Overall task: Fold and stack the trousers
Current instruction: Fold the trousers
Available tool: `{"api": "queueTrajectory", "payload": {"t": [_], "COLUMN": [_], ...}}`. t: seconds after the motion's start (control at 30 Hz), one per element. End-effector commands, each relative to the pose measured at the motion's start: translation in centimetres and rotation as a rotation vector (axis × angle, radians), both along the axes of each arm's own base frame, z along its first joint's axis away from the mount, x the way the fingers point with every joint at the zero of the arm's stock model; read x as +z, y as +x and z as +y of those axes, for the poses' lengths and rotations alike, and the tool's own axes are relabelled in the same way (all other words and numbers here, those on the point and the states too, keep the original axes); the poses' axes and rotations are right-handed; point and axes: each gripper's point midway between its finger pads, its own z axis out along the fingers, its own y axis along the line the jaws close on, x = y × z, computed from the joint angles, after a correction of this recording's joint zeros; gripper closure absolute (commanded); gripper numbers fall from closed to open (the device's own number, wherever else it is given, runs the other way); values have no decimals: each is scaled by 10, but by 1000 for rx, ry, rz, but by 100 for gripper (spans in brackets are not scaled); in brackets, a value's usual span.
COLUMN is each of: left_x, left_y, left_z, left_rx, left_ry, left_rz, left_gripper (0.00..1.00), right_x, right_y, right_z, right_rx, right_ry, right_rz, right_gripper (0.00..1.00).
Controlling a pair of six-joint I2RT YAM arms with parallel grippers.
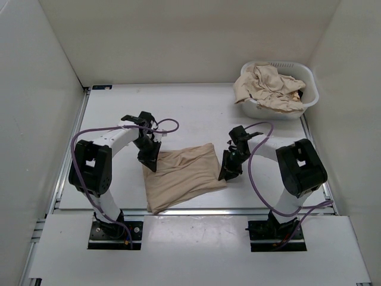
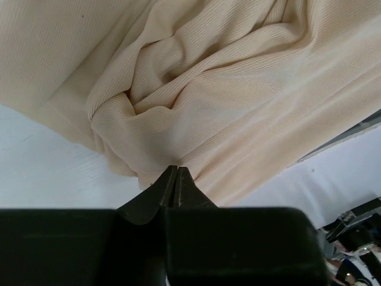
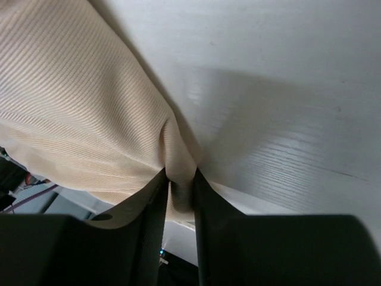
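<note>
Main item: the folded trousers (image 1: pixel 181 176) lie as a flat tan, roughly rectangular bundle on the near middle of the bench (image 1: pixel 196 113), right between the two arms. They sit a bit skewed, with the near left corner close to the bench's front edge.

Left pincer (image 1: pixel 149 162): it's above the far left corner of the bundle. In the wrist view its tips are squeezed fully together with nothing caught between them, and wrinkles bunch up toward that spot.

Right pincer (image 1: pixel 227 173): it's at the right edge of the bundle. The wrist view shows the fingers (image 3: pixel 152 208) only a sliver apart, with a thin ridge of fabric clamped between them. Cloth drapes off to one side, and there's bare bench on the other.

Fabric: fine ribbed weave, soft, mostly smooth on top with a few creases near the left pincer.

Basket (image 1: pixel 308 98): white plastic one at the far right corner of the bench, well apart from both arms.

Spare trousers (image 1: pixel 265 86): a crumpled tan heap fills the basket, and some of it spills over the left rim.
</note>
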Motion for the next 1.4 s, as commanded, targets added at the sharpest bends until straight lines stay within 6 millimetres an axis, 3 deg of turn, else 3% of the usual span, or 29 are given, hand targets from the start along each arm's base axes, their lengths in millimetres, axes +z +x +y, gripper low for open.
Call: {"api": "queueTrajectory", "payload": {"t": [0.0, 0.1, 0.17, 0.2, 0.23, 0.37, 0.53, 0.63, 0.7, 0.73, 0.87, 0.9, 1.0, 1.17, 1.23, 1.37], "left_x": [13, 19, 23, 23, 23, 7, -12, -19, -19, -18, 11, 24, 35, 11, 3, -9], "left_y": [18, 39, 41, 41, 41, 40, 33, 27, 25, 29, 44, 54, 66, 56, 62, 79], "left_z": [1, 11, 12, 11, 11, 10, 3, 2, 3, 4, 7, 13, 31, 57, 66, 65], "left_rx": [22, 65, 75, 74, 74, 74, 72, 73, 74, 73, 90, 104, 150, 187, 200, 202], "left_ry": [-25, -20, -29, -37, -38, -36, -61, -66, -63, -55, -66, -61, -28, 72, 106, 110], "left_rz": [-65, -124, -123, -120, -120, -81, 2, 36, 45, 34, -40, -97, -158, -110, -141, -165], "left_gripper": [86, 86, 83, 69, 39, 29, 30, 38, 56, 86, 86, 86, 86, 86, 86, 81], "right_x": [-13, -13, -14, -14, -14, -16, -16, -16, -16, -16, -15, -16, -19, -17, -10, -5], "right_y": [-10, -9, -12, -12, -12, -13, -13, -13, -13, -13, -16, -20, -28, -30, -25, -20], "right_z": [-8, -6, -7, -7, -7, -6, -6, -6, -6, -6, -7, -8, -9, -3, 8, 26], "right_rx": [20, 21, 21, 21, 21, 22, 22, 14, 14, 14, 14, 15, 24, 36, 54, 102], "right_ry": [-48, -35, -39, -39, -39, -34, -34, -35, -35, -35, -36, -32, -40, -5, 35, 55], "right_rz": [28, 24, 33, 33, 33, 45, 45, 49, 49, 49, 50, 62, 79, 76, 57, 36], "right_gripper": [73, 73, 70, 70, 69, 69, 69, 69, 71, 74, 89, 92, 100, 100, 100, 100]}}
